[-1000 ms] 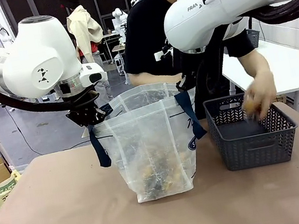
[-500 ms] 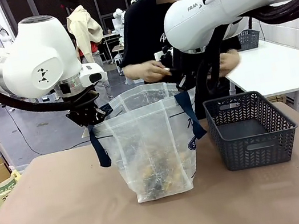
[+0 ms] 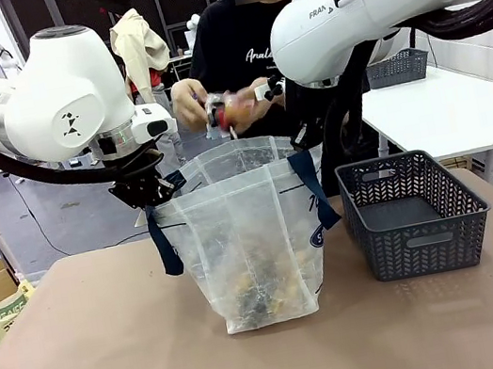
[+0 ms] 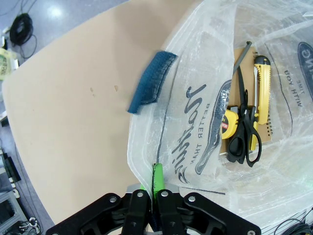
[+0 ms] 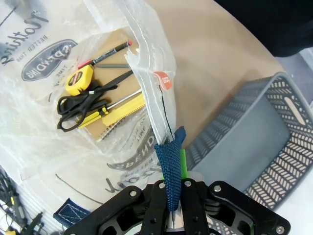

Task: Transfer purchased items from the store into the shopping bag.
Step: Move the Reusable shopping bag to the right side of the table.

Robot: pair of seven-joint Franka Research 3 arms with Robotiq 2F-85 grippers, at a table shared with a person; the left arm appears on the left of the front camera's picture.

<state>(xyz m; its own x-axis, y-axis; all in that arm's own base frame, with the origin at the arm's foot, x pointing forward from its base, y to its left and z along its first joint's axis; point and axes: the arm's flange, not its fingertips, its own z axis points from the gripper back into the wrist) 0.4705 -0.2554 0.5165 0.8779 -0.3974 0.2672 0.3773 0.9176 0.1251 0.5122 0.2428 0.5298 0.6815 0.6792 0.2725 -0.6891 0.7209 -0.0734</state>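
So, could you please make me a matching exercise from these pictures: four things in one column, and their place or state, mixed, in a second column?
Things:
1. shopping bag
2. grey basket
3. black scissors
4. left gripper

Place or state:
A. lying at the bottom of the bag
B. shut on the bag's rim
C. on the table, to the right of the bag in the front view
D. standing in the middle of the table, mouth open

Pairs: 1-D, 2-C, 3-A, 4-B.
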